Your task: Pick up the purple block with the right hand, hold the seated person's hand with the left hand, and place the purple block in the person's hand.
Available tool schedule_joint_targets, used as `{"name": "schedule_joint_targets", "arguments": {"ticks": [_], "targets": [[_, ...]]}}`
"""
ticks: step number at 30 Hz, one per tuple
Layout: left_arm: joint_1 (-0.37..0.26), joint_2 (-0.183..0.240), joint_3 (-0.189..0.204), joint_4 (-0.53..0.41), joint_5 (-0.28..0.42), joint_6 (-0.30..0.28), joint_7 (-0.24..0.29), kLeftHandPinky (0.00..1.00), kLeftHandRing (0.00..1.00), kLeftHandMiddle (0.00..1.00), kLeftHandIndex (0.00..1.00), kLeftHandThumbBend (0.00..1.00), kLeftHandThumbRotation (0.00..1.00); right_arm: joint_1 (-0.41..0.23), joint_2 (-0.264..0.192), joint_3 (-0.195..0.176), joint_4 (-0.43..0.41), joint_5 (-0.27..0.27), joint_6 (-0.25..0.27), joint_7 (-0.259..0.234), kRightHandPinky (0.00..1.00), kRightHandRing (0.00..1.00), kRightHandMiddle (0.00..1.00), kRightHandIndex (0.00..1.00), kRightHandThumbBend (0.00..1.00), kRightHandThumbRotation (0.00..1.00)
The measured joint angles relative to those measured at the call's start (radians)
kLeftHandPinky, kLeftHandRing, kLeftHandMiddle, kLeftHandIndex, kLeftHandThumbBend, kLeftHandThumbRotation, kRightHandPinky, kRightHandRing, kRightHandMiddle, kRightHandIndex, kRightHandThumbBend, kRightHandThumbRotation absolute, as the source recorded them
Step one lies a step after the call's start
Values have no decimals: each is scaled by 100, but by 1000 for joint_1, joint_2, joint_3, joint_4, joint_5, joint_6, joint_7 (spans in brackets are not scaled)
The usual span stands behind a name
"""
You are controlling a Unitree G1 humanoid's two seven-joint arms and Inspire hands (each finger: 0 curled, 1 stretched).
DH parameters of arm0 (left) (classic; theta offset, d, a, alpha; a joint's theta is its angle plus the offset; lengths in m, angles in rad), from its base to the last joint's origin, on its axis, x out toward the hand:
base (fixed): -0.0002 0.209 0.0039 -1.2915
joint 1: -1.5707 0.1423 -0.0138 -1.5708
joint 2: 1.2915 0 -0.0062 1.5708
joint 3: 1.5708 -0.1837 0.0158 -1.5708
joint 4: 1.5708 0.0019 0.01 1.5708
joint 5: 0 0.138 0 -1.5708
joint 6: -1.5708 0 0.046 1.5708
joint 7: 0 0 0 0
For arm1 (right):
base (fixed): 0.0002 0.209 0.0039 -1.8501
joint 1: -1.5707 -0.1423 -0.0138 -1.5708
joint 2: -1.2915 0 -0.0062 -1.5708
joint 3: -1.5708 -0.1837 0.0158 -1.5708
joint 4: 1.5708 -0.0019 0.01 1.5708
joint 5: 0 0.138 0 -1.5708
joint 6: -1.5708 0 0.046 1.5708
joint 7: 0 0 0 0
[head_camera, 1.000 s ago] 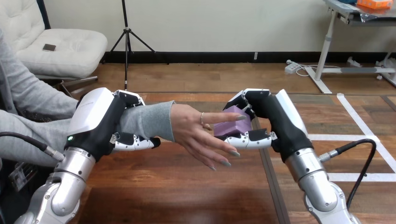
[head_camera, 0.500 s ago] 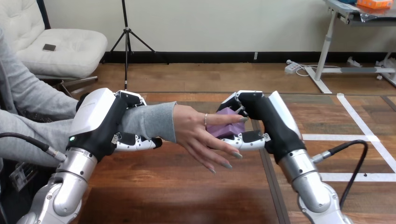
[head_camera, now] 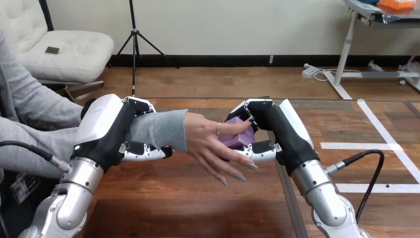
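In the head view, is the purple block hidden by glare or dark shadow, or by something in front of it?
Head view: no glare or deep shadow lies on the purple block; light is even. The person's hand and the right hand curled round it cover part of it.

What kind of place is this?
Probably a robot handover test bench: a wooden table, the left robot hand gripping the person's wrist, the right robot hand holding a purple block.
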Motion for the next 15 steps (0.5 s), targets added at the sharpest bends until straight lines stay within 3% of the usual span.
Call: {"name": "schedule_joint_targets", "arguments": {"ticks": [15], "targets": [[0,0,1,1,0,1,0,17,22,29,33,71,0,0,20,8,2,0,4,-3,31,34,40,42,86,0]]}}
